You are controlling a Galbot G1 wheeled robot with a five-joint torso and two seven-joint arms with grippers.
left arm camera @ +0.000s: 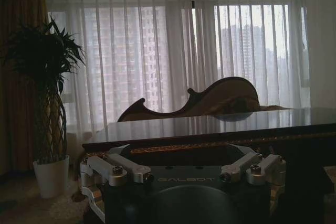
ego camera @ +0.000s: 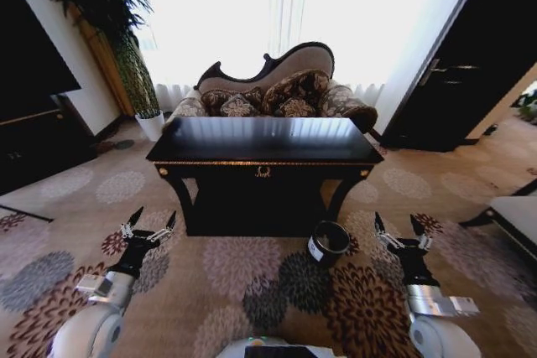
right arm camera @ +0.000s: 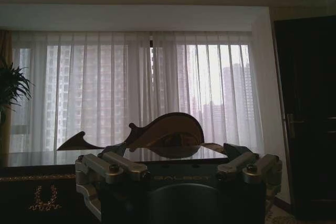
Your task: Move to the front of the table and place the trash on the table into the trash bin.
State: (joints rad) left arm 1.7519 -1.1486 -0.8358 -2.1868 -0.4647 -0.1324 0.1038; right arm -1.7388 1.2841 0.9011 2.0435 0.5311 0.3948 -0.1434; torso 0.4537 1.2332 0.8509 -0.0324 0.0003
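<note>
Both arms held fwd, a little above table-top height: left gripper (ego camera: 150, 224) and right gripper (ego camera: 395, 228), fingers spread, nothing held. Table (ego camera: 264, 153) ahead; trash bin (ego camera: 327, 241) on floor by its front right leg.

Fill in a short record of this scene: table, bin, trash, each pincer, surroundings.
table: black table straight ahead, top glossy
bin: round dark bin on the carpet by the table's front right leg
trash: none discernible on the tabletop
left pincer: open, a little above table-top height
right pincer: open, a little above table-top height
surroundings: sofa behind the table, plant at left
</note>
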